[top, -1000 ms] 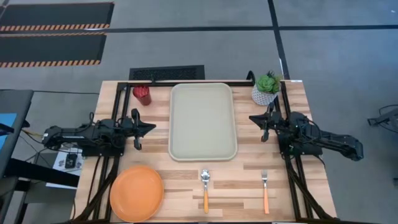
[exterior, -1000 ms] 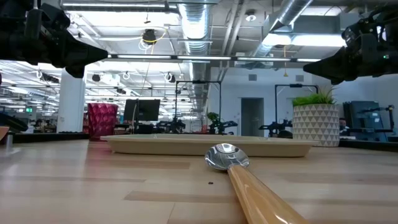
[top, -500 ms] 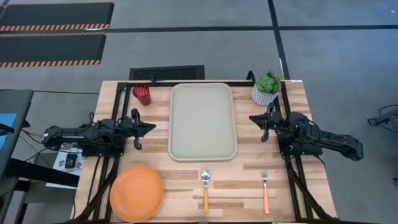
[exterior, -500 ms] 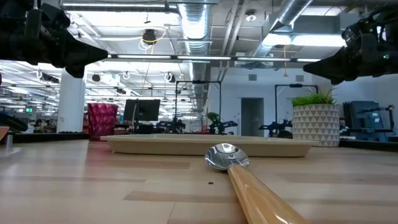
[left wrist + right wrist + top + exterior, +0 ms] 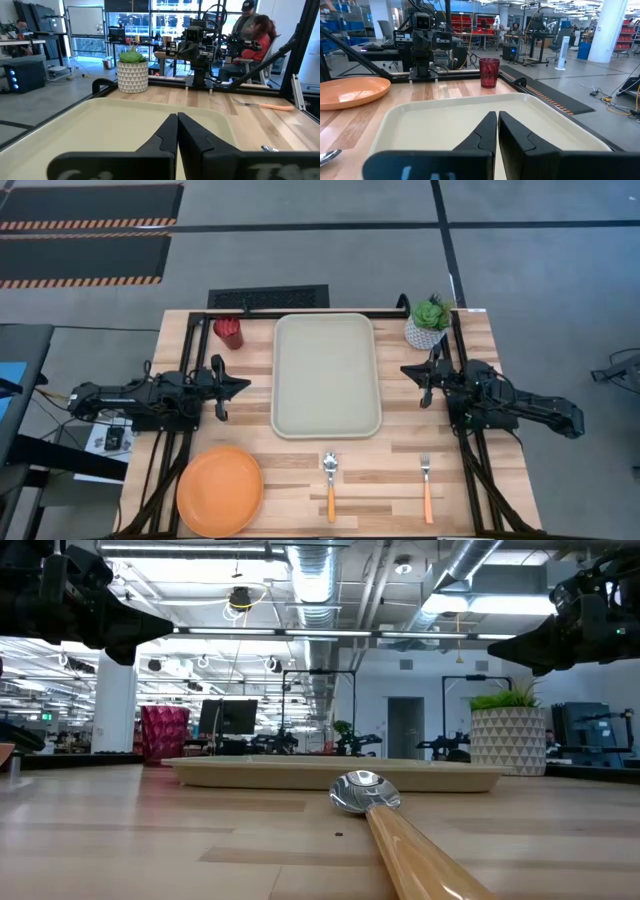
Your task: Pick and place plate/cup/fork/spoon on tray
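Observation:
The beige tray (image 5: 326,375) lies flat at the table's middle, toward the far edge. The orange plate (image 5: 220,490) rests at the near left, the dark red cup (image 5: 229,332) stands upright at the far left. The spoon (image 5: 330,480) and the fork (image 5: 426,485) lie flat near the front edge, handles toward it. My left gripper (image 5: 245,384) hovers level at the tray's left side, shut and holding nothing. My right gripper (image 5: 405,370) hovers level at the tray's right side, its fingertips (image 5: 490,117) slightly apart, with nothing in them.
A white pot with a green plant (image 5: 428,322) stands at the far right, just beyond my right gripper. A black frame rail (image 5: 330,310) runs along the table's far edge and down both sides. People sit beyond the table in the left wrist view.

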